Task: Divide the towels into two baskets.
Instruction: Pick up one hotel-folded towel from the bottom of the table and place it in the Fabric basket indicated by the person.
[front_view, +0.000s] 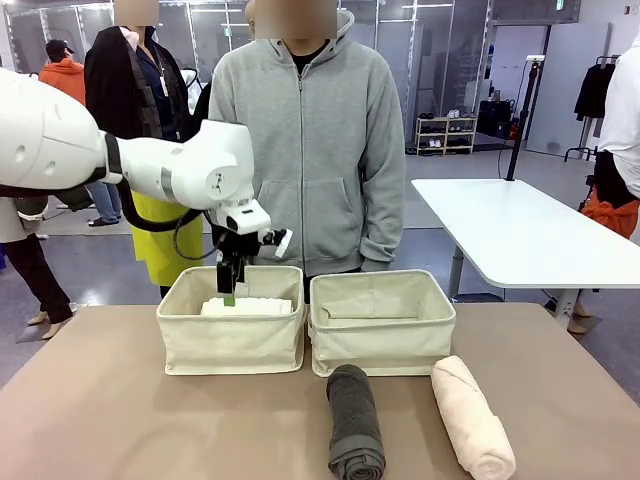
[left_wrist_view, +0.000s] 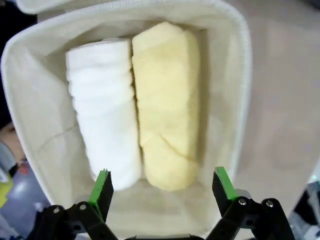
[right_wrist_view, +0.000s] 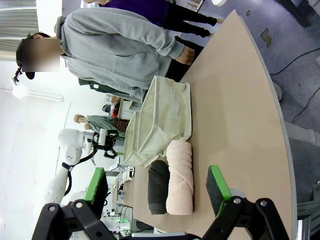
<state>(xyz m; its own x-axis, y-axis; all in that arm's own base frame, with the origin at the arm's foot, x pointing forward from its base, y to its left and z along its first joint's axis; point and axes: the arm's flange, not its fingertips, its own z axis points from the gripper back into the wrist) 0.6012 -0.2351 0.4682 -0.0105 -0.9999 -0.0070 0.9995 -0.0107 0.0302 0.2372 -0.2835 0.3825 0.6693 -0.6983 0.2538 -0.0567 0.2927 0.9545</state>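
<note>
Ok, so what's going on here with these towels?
The left gripper hangs over the left basket, jaws open and empty; the white towel and pale yellow towel lie side by side inside. The dark grey towel and pale pink towel lie on the table before the right basket. The right gripper, jaws open, faces those two. A person in a grey hoodie stands behind the baskets.

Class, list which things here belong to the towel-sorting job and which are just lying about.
Job: white towel, pale yellow towel, dark grey towel, pink towel, left basket, right basket.
Lying about: white side table, low shelf rack.
</note>
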